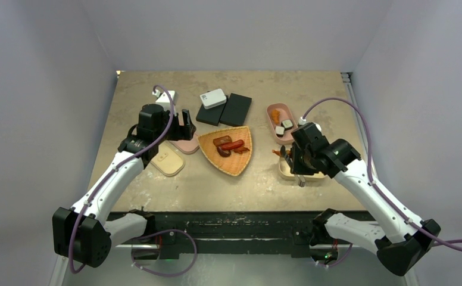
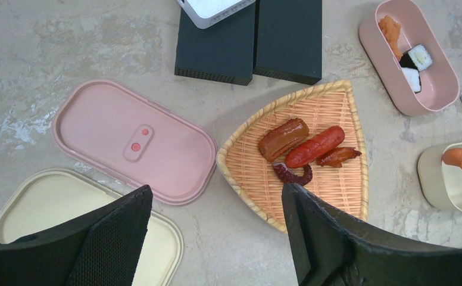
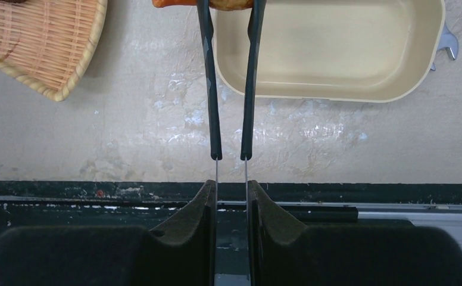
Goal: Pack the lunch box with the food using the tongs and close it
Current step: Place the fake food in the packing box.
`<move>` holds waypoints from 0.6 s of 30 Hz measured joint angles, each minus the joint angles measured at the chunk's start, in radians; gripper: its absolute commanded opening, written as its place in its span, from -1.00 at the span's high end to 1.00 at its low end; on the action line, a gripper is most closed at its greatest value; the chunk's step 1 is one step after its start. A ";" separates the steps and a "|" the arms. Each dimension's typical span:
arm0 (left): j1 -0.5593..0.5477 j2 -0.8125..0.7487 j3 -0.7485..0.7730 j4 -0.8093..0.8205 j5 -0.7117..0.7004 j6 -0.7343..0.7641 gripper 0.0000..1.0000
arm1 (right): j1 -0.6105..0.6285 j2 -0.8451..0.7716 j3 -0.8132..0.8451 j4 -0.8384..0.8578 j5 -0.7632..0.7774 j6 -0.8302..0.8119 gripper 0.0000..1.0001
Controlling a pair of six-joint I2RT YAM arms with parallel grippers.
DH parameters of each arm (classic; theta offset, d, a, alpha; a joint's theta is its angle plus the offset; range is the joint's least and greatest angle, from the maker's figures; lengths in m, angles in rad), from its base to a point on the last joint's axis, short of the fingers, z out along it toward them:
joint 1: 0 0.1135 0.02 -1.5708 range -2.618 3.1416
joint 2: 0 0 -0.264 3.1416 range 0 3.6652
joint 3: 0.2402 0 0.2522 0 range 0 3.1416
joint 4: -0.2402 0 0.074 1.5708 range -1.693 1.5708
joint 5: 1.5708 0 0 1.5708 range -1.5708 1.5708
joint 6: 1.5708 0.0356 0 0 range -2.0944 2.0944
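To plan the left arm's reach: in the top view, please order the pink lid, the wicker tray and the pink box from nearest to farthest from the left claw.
1. pink lid, right beside the left claw.
2. wicker tray, mid-table, to its right.
3. pink box, far on the right.

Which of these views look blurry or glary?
Top external: even soft light, sharp, little shadow. Left wrist: orange triangular wicker tray crisp, left gripper's black fingers dark. Right wrist: pale patches, maybe glare, on the mottled tabletop beside the slim black-tipped tongs.
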 measured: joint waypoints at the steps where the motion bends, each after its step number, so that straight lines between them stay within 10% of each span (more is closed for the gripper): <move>1: 0.000 0.000 0.000 0.000 0.000 0.000 -0.58 | 0.000 0.003 0.003 0.000 0.001 0.000 1.00; 18: 0.000 0.000 0.000 0.000 0.000 0.000 -0.58 | -0.021 -0.005 0.005 0.000 0.025 -0.047 1.00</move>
